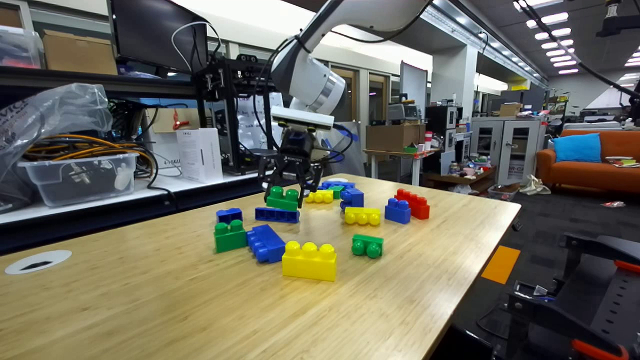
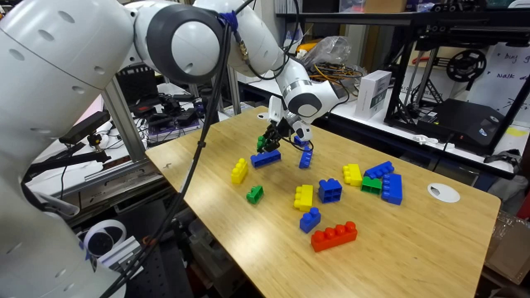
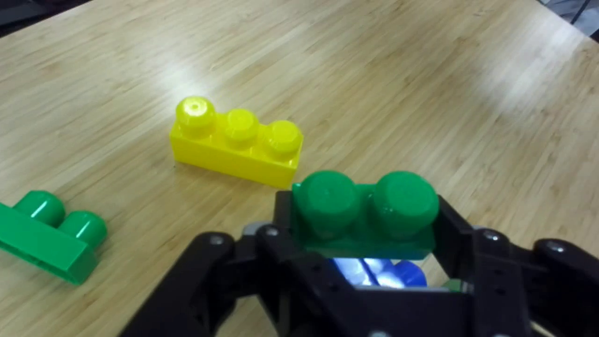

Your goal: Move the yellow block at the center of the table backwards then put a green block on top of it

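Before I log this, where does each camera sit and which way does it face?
An exterior view sits low by the table, facing over the yellow block; gripper and part of the arm show.
An exterior view sits high beside the arm, much of which shows, looking down past the red brick.
The wrist view sits behind the gripper, which shows holding the green block, and faces the yellow block.
Both exterior views share table, gripper and red brick.

There's open air above the yellow block (image 1: 309, 265), bare table (image 1: 210, 312) along one side. A blue block (image 1: 266, 243) and loose green block (image 1: 367, 245) obstruct the other.
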